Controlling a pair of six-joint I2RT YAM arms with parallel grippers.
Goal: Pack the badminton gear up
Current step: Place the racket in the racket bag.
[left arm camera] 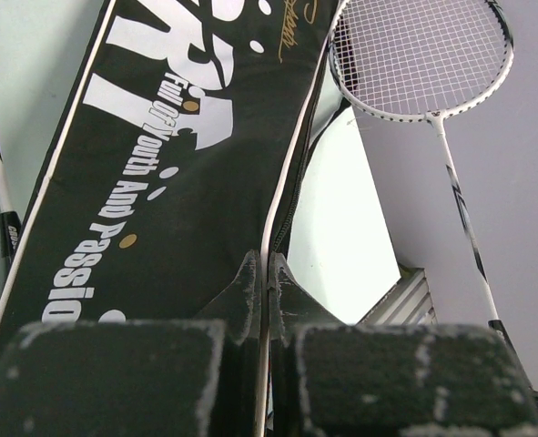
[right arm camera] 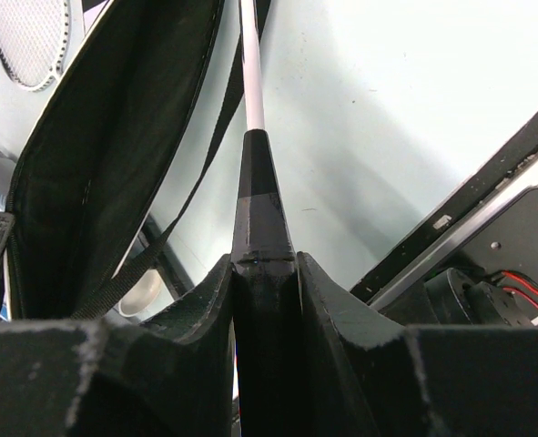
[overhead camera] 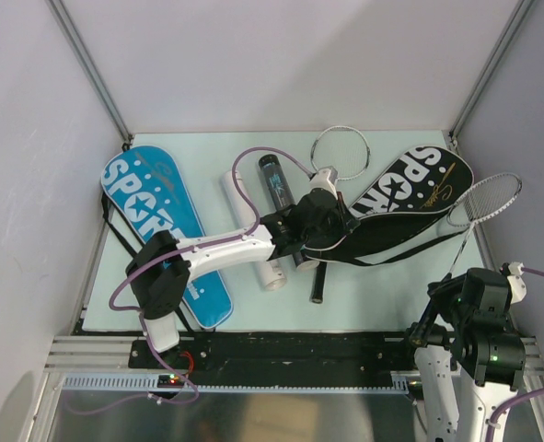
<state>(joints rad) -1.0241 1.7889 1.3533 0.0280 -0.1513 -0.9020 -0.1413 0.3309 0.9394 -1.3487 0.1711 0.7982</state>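
Badminton gear lies spread over a pale green table (overhead camera: 382, 285). The left gripper (left arm camera: 267, 282) is clenched on the white-piped edge of the black "SPORT" cover (left arm camera: 141, 164), which stretches away ahead of its fingers. The right gripper (right arm camera: 264, 264) is clamped around the black handle of a silver-framed racket (overhead camera: 489, 197); its white shaft runs straight out from between the fingers, alongside the cover. Just behind the left gripper, under its arm, lie a white tube (overhead camera: 270, 270) and a black tube (overhead camera: 274, 180). A second silver racket (overhead camera: 341, 152) lies just beyond that gripper. The blue "SPORT" cover (overhead camera: 152, 216) lies well behind it, by the arm's base.
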